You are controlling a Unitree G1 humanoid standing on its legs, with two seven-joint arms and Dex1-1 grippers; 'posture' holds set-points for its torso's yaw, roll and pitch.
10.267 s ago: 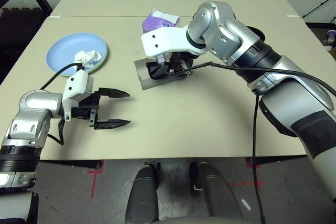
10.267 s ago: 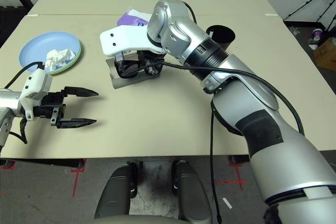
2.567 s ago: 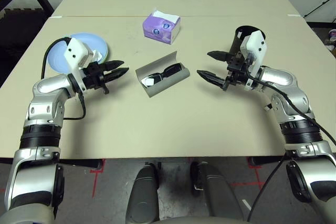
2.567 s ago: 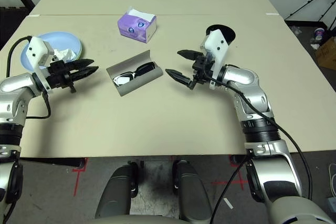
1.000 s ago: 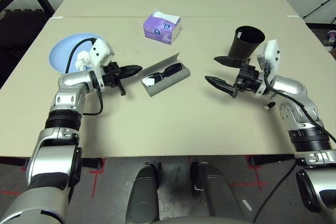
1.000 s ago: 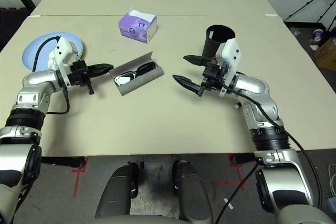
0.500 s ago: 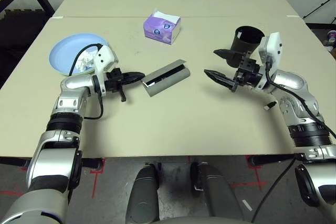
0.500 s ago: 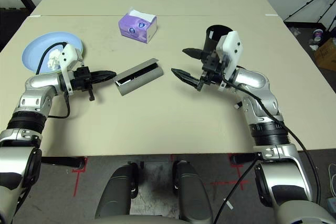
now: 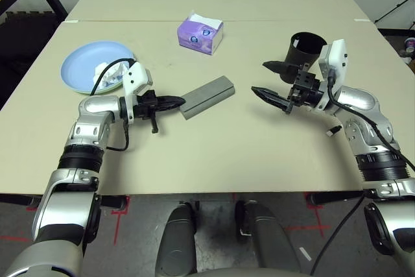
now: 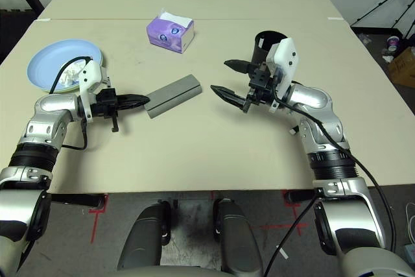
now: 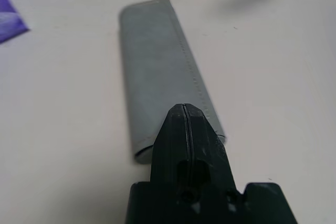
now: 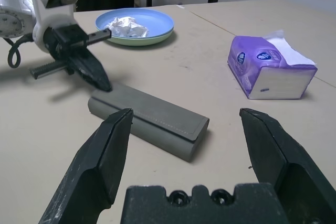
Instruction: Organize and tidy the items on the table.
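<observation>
Where left gripper (image 9: 180, 101) apparently touches case (image 9: 207, 96).

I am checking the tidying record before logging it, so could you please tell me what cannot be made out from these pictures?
- Contents of the grey glasses case: its flap is closed in every view.
- Inside of the black cup: head views; the interior is dark and the right gripper crosses its base.
- Whether the shut left gripper touches the case: left wrist view, its own tip covers the spot.
- Print on the purple tissue pack: too small to read.
</observation>
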